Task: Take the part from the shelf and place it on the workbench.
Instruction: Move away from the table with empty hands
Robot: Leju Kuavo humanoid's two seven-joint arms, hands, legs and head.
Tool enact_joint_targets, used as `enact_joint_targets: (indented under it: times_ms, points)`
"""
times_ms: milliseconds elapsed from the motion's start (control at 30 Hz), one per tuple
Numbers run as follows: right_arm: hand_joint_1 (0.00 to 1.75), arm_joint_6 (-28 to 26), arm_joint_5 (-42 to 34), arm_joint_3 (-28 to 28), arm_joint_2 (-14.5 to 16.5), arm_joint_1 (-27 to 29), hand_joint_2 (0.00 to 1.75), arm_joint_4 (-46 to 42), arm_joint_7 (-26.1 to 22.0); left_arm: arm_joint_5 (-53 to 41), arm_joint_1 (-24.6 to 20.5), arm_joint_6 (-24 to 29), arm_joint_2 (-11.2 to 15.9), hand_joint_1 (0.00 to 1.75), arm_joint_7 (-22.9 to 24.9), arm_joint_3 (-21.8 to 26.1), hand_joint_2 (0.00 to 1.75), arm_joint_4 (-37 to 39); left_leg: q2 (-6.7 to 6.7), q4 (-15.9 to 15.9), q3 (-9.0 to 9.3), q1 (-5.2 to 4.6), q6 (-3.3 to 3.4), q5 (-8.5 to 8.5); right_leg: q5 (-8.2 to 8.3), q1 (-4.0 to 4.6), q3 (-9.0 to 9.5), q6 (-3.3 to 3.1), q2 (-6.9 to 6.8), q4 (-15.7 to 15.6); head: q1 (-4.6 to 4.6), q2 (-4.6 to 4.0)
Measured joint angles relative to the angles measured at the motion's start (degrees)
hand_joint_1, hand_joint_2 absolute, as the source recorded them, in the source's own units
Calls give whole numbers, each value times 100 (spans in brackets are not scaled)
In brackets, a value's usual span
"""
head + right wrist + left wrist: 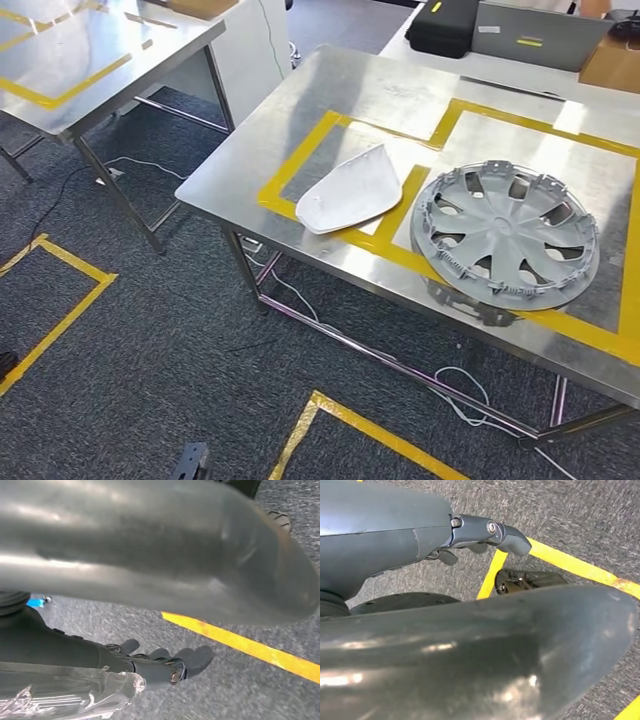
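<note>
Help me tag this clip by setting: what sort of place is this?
Probably a workshop or robot test area: steel workbenches marked with yellow tape, car parts on one, a grey wheel cover and a white shell part, and taped squares on the grey carpet.

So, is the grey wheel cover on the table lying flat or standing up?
Lying flat. In the head view the wheel cover rests face-down on the steel table, inside the yellow tape outline, beside a white part.

Steel workbench (249,170) carries white part (349,190) and hubcap (504,235).
</note>
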Motion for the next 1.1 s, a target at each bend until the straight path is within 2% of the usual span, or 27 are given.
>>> enact_joint_targets:
  times_ms: [67, 100, 133, 167, 200, 267, 300, 400, 433, 467, 500, 533, 567, 600, 633, 667, 700, 733, 867, 1033, 1100]
  points:
    - [0, 21, 42, -63, -2, -22, 0, 16, -81, -18, 1, -1, -6, 0, 5, 0, 0, 0, 0, -12, 7, 24, -192, -6, 3, 4, -1, -7, -3, -2, 3, 0]
    - [0, 35, 50, -103, -2, -35, 0, 24, -111, -26, 1, -3, -6, 0, 7, 0, 0, -1, 0, -6, 6, 26, -230, -16, 7, -5, 1, 3, -3, -7, 1, -1]
    - [0, 47, 61, -142, -3, -47, 0, 31, -139, -32, 1, -8, -5, 0, 8, 0, 0, -1, 1, 6, 1, 19, -216, -28, 15, -18, 5, 17, -3, -18, -3, 0]
    - [0, 57, 89, -175, -3, -58, 0, 39, -165, -39, 0, -13, -3, 0, 9, 0, 0, -3, 2, 15, -5, 5, -161, -34, 29, -33, 15, 41, -1, -46, -7, 0]
    - [0, 66, 127, -202, -4, -68, 0, 45, -184, -47, -2, -18, -4, 0, 10, 0, 0, -4, 6, -24, 14, -4, -109, -14, 44, -27, 32, 69, 1, -81, -15, 1]
    - [0, 66, 228, -242, -16, -82, 0, 55, -175, -63, -9, -25, -20, 0, 13, 1, 0, -8, 32, -180, 98, 17, -60, 76, 3, -13, 21, 118, -31, -55, -3, 1]
    - [0, 57, 268, -263, -22, -90, 0, 62, -147, -68, -11, -26, -31, 0, 16, 2, 0, -9, 47, -260, 144, 37, -47, 119, -104, -6, -50, 140, -58, 105, 14, 1]
    - [0, 21, 347, -326, -40, -104, 0, 96, -44, -72, -4, -26, -46, 0, 32, 5, 0, -11, 68, -315, 185, 63, -36, 138, -575, -29, -523, 214, -118, 1102, 54, -1]
    - [0, 11, 357, -347, -46, -103, 0, 107, -19, -72, -2, -26, -50, 0, 36, 7, 0, -11, 66, -311, 191, 68, -43, 130, -606, -43, -620, 244, -124, 1295, 53, -1]
    - [0, 3, 360, -368, -54, -101, 0, 118, -3, -72, 1, -26, -54, 0, 37, 8, 0, -11, 60, -303, 199, 79, -59, 116, -528, -59, -615, 275, -127, 1280, 54, -1]
    - [0, -2, 361, -385, -61, -102, 0, 126, 5, -72, 5, -26, -58, 0, 37, 8, 0, -12, 49, -286, 211, 98, -89, 96, -353, -80, -493, 308, -128, 1032, 54, -1]
    - [0, -6, 361, -397, -68, -107, 0, 132, 9, -72, 8, -26, -63, 0, 37, 9, 0, -12, 36, -250, 220, 118, -133, 63, -160, -110, -301, 352, -123, 647, 55, -1]
    - [0, -8, 359, -407, -69, -119, 0, 150, 14, -72, 8, -25, -61, 0, 37, 9, 0, -17, 23, -198, 212, 122, -187, 19, -38, -128, -122, 382, -92, 311, 76, 0]
    - [0, -8, 355, -417, -73, -132, 0, 169, 19, -72, 6, -25, -62, 0, 38, 9, 0, -23, 12, -140, 201, 120, -238, -23, 25, -145, 4, 357, -61, 76, 91, 1]
    - [0, -12, 349, -431, -74, -144, 0, 188, 25, -72, 3, -25, -62, 0, 38, 9, 0, -30, 5, -96, 182, 107, -276, -53, 17, -152, 55, 305, -32, -17, 85, 1]
    - [0, -18, 341, -450, -76, -154, 0, 206, 31, -70, 1, -25, -59, 0, 39, 9, 0, -36, -1, -78, 171, 98, -298, -68, -14, -149, 50, 228, -8, 1, 69, 1]
    - [0, -25, 336, -467, -81, -155, 0, 213, 32, -70, 2, -26, -61, 0, 42, 9, 0, -38, -3, -80, 175, 100, -301, -68, -12, -151, 37, 155, -9, 10, 40, 1]
    - [0, -34, 335, -479, -83, -155, 0, 221, 28, -69, 4, -25, -57, 0, 44, 10, 0, -39, -4, -94, 178, 103, -290, -61, -7, -150, 26, 129, -8, 13, 6, 1]
    - [0, -47, 341, -522, -85, -164, 0, 256, -60, -70, -5, -24, -51, 0, 48, 11, 0, -42, -1, -112, 177, 104, -184, -11, 3, -154, 7, 105, -2, 8, -50, -1]
    - [0, -35, 414, -552, -87, -171, 0, 275, -191, -65, -8, -24, -48, 0, 48, 11, 0, -42, 1, -92, 152, 90, -133, -61, -5, -140, 6, 99, -4, 12, -75, 0]
    - [0, -32, 432, -554, -88, -172, 0, 276, -203, -62, -8, -25, -49, 0, 48, 11, 0, -43, 4, -50, 120, 79, -139, -82, -4, -139, 11, 116, -9, 8, -72, 0]
